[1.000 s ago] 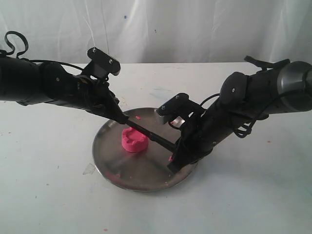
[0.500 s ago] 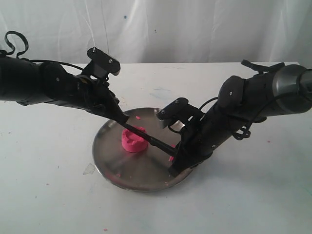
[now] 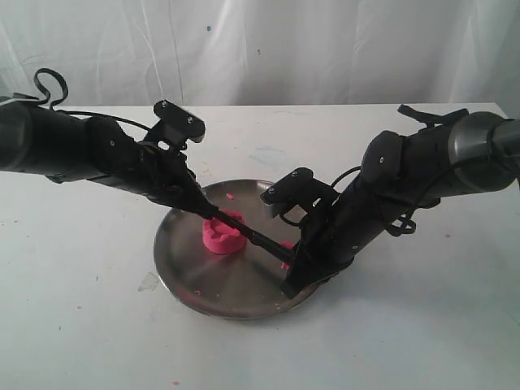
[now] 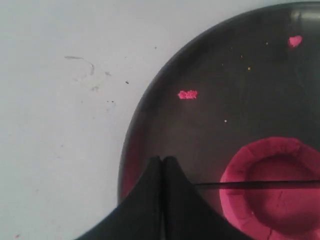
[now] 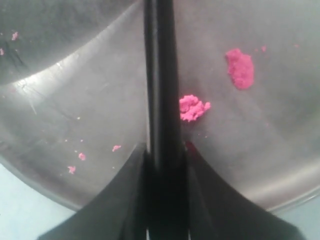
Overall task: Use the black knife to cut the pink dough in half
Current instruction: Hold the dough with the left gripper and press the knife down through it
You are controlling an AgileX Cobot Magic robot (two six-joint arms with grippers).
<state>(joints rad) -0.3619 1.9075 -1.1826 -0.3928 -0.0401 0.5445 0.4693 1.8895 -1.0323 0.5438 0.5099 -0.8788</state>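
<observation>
The pink dough (image 3: 223, 236) sits left of centre on the steel plate (image 3: 211, 286). The black knife (image 3: 258, 239) lies across the dough's top, sloping from upper left to lower right. My right gripper (image 3: 291, 272) is shut on the knife's handle; in the right wrist view the handle (image 5: 159, 75) runs out between the jaws of the right gripper (image 5: 164, 148). My left gripper (image 3: 208, 210) is shut and bears on the blade's tip end. In the left wrist view the thin blade (image 4: 260, 184) crosses the dough (image 4: 275, 212) from beside the left gripper (image 4: 162, 159).
Pink crumbs (image 5: 194, 107) lie scattered on the plate (image 5: 75, 100), with more crumbs (image 4: 187, 94) near its rim (image 4: 145, 105). The plate stands on a white table (image 3: 89, 317) with a white curtain behind. Both arms lean in over the plate from either side.
The left gripper has come down over the blade tip. The knife has sunk lower onto the dough. The right arm has shifted only a little.
</observation>
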